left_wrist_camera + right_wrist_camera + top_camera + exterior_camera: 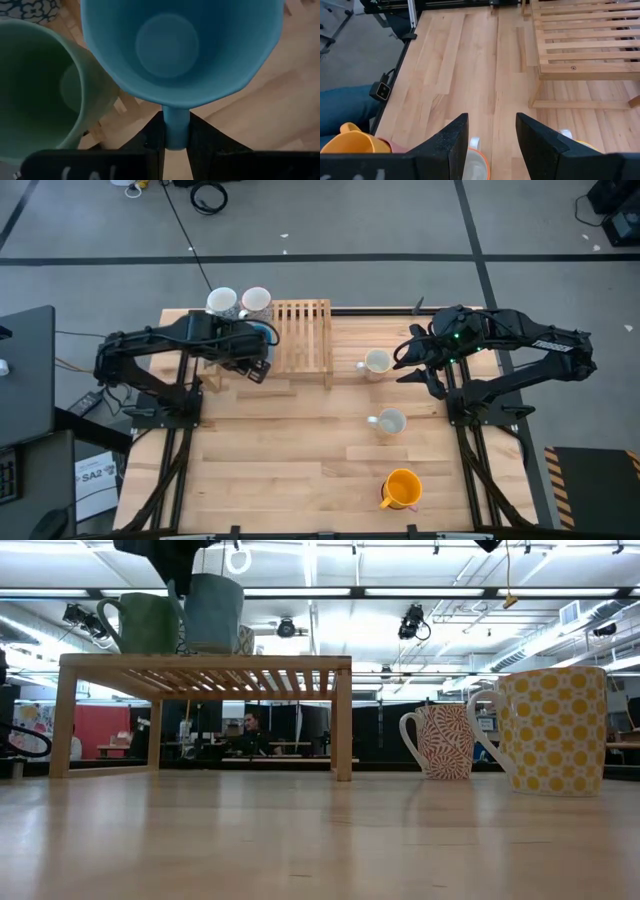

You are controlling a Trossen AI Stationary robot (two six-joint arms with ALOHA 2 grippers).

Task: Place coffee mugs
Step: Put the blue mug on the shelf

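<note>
My left gripper [176,134] hangs over the left end of the slatted wooden rack [300,335], shut on a blue mug [175,45]. A green mug [140,623] stands upright on the rack beside it, and a blue-patterned mug [30,9] is behind them. Two white-rimmed mugs [238,302] show past the rack's far left corner. On the table stand a red-patterned mug [445,740], a yellow-patterned mug [555,730] and an orange mug [402,488]. My right gripper [491,134] hangs open above the table's right side, touching nothing. My left gripper pinches the blue mug's handle [176,124] between its two fingers, coming from above and pointing steeply down. The mug is upright, mouth up, its base [212,648] level with the rack's top next to the green mug. Whether it rests there I cannot tell.
The rack's right half [585,40] is bare slats. Bare tabletop [280,470] stretches across the near left. A person sits in the room behind the table [250,725].
</note>
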